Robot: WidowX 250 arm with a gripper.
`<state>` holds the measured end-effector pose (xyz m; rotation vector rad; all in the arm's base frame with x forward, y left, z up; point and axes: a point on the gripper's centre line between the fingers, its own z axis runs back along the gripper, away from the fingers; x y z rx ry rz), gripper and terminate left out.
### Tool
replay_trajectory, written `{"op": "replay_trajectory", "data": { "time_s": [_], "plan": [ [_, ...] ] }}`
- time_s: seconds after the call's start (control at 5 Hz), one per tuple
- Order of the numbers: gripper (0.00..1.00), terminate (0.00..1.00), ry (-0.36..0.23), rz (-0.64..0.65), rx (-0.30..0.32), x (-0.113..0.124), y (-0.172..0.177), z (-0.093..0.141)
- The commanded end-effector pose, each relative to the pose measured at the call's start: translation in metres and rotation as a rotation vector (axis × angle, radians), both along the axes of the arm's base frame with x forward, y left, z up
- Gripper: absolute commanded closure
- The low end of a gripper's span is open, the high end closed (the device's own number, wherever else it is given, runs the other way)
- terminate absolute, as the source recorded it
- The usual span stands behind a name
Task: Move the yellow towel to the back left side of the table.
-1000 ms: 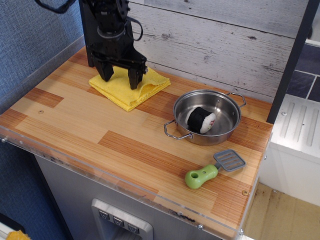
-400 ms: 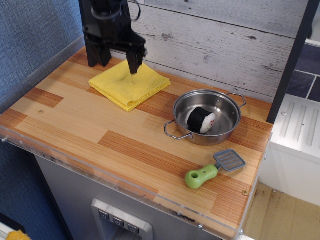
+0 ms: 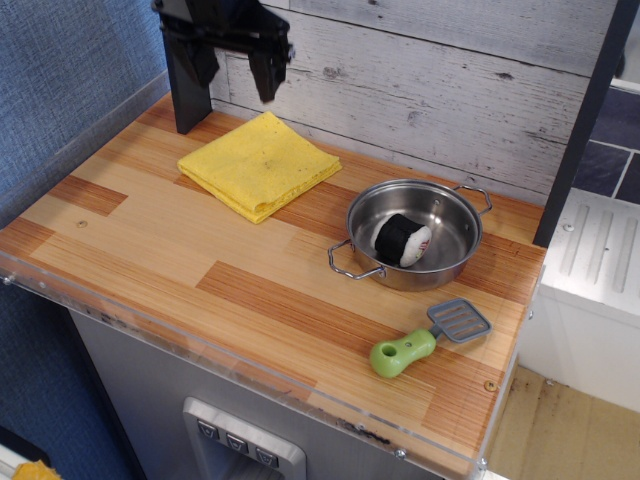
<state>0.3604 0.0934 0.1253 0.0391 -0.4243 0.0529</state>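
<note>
The yellow towel [image 3: 260, 164] lies folded and flat on the back left part of the wooden table [image 3: 190, 250], close to the plank wall. My black gripper [image 3: 236, 76] hangs open and empty well above the towel's far edge, its two fingers apart and pointing down. Nothing is between the fingers. The plank wall's dark edge post stands just left of the towel.
A steel pan [image 3: 412, 234] with a black and white plush piece [image 3: 402, 240] in it stands at the right. A green-handled spatula [image 3: 425, 339] lies near the front right edge. A blue wall runs along the left side.
My gripper has let go of the towel and risen straight up from it. The towel stays flat where it lay.
</note>
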Motion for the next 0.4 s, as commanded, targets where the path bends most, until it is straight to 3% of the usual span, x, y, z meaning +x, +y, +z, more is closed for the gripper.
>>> {"op": "replay_trajectory", "data": {
  "time_s": [0.0,0.2],
  "plan": [
    [0.00,0.00,-0.048,-0.006,0.014,-0.0081,-0.0007,0.0185],
    [0.00,1.00,-0.048,-0.006,0.014,-0.0081,-0.0007,0.0185]
  ]
}}
